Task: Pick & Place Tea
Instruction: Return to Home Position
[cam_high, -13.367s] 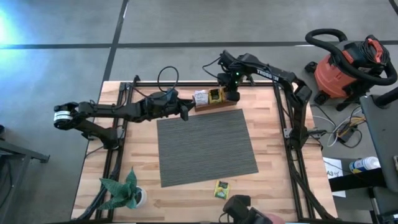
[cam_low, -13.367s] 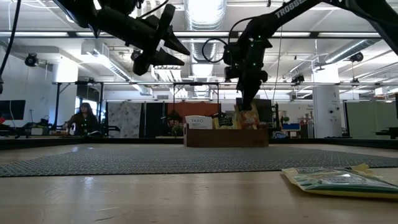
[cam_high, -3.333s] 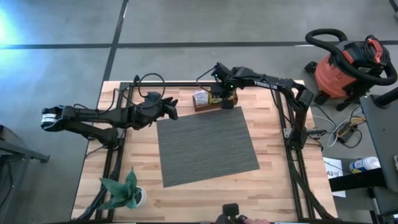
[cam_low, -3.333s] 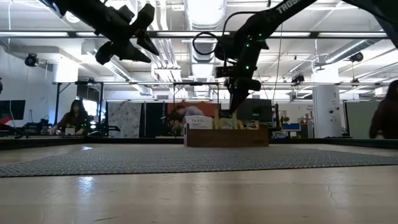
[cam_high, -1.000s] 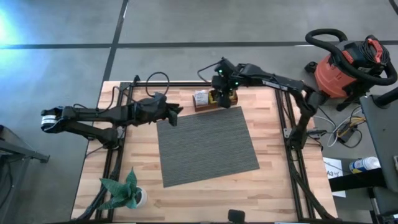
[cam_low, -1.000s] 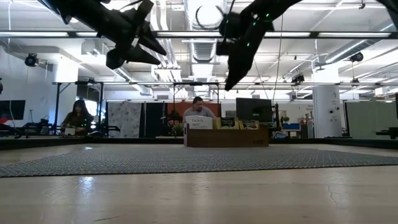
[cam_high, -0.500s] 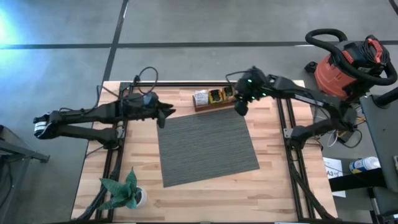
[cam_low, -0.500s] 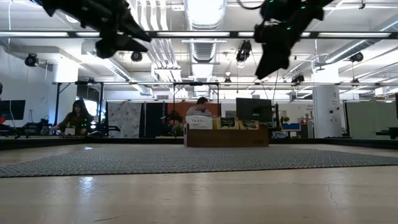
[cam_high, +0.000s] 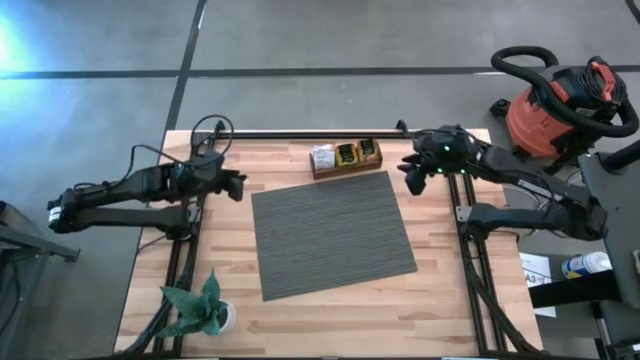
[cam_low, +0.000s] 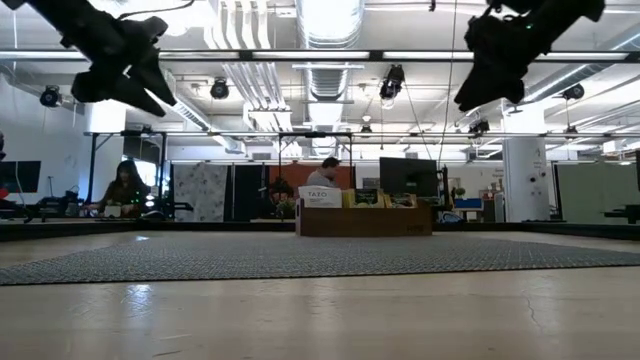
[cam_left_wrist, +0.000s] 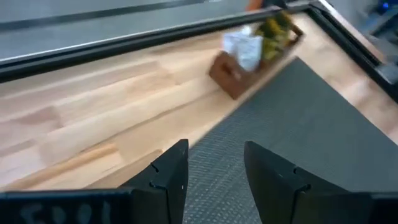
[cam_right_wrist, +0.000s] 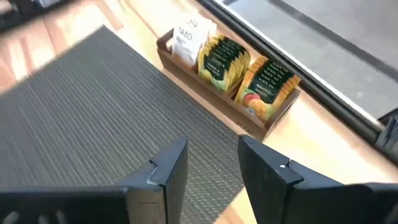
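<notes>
**Mat bare, tea filed in the organizer, both arms high at the sides**

In the high view, a potted plant (cam_high: 200, 308) stands at the lower left of the frame, on the near corner of the wooden surface (cam_high: 480, 290). The grey mat (cam_high: 333, 235) fills the middle of the frame and carries nothing.

The left arm (cam_high: 140, 195) reaches in from the left edge. The left jaws hang over bare wood just beside the mat's upper left corner. The left wrist view shows them apart with nothing between them. The right arm (cam_high: 500, 170) comes in from the right edge. The right jaws hang just off the mat's upper right corner, also apart and holding nothing. In the low view both arms sit high in the upper corners of the frame, well clear of the surface.

Beyond the mat's far edge, at upper centre of the high view, lies the wooden organizer (cam_high: 345, 158), holding the tea packets (cam_right_wrist: 222, 62) upright on edge. A white packet (cam_right_wrist: 186, 37) stands in its left section, yellow packets (cam_high: 346, 154) in the middle and orange packets (cam_right_wrist: 266, 87) in the right.

Off the surface, at the upper right of the high view, stands a red vacuum cleaner (cam_high: 555, 110). Far back in the low view, one person (cam_low: 124, 190) sits at the left and another person (cam_low: 325, 175) shows behind the organizer.
</notes>
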